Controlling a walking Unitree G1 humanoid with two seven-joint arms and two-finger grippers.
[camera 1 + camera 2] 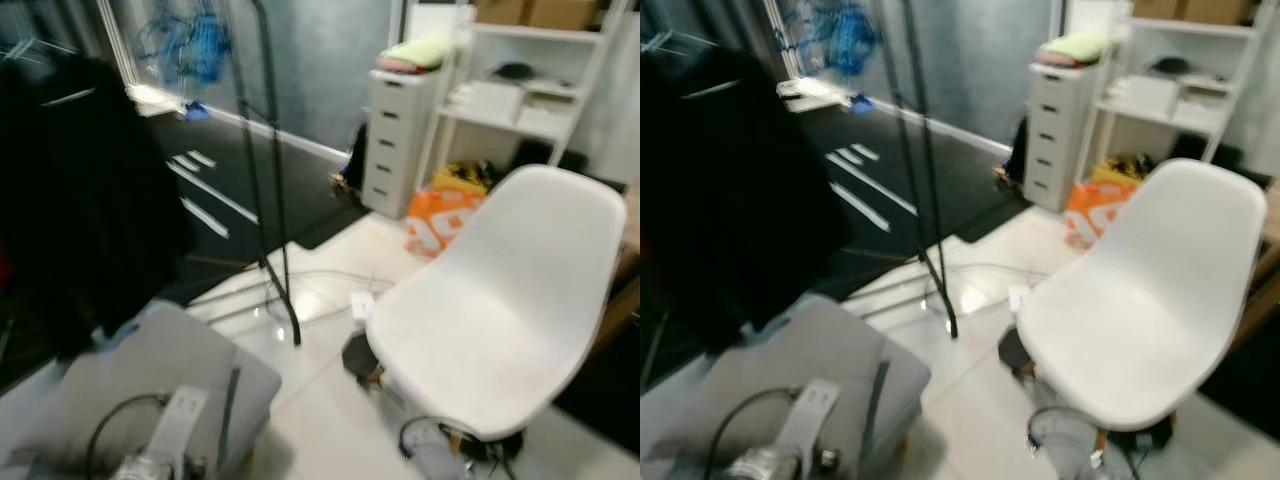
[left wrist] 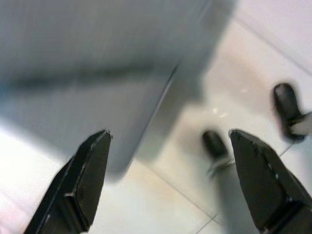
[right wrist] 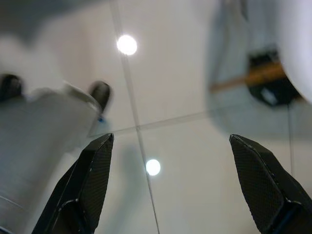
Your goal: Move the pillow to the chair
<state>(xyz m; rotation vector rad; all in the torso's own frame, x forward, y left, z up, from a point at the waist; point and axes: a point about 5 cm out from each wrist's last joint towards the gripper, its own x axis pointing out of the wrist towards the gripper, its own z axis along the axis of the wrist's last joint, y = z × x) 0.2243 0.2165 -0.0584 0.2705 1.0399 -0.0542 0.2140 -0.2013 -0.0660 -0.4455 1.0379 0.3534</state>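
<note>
Nearest to the robot, at the bottom of the head views, a grey pillow (image 1: pixel 150 375) lies low in front of its left side, with the silver left arm (image 1: pixel 165 440) and its cable above it. In the left wrist view the left gripper (image 2: pixel 168 180) hangs with its two black fingers spread wide, nothing between them; the grey pillow fills the space beyond one finger and the pale tiled floor (image 2: pixel 161 204) lies under the other. The right gripper (image 3: pixel 170 183) is likewise wide open and holds nothing, hovering over glossy floor tiles that reflect two ceiling lights.

Just beyond, to the robot's right, stands a white moulded chair (image 1: pixel 510 300); its seat is bare and its dark base with wooden legs rests on the tiles. The pillow is apart from the chair, across a strip of floor.

Between them, a little further off, a thin black metal stand (image 1: pixel 270 180) rises from the floor, with dark cables (image 1: pixel 330 285) lying around its foot. To the left hangs a large dark garment (image 1: pixel 80 190), blurred.

Further back an orange bag (image 1: pixel 445 220) sits on the floor beside a white drawer unit (image 1: pixel 398 140) with folded cloths on top. A white shelving rack (image 1: pixel 530 80) stands against the far wall, and a dark rug (image 1: pixel 260 180) with pale stripes covers the floor toward the far left.
</note>
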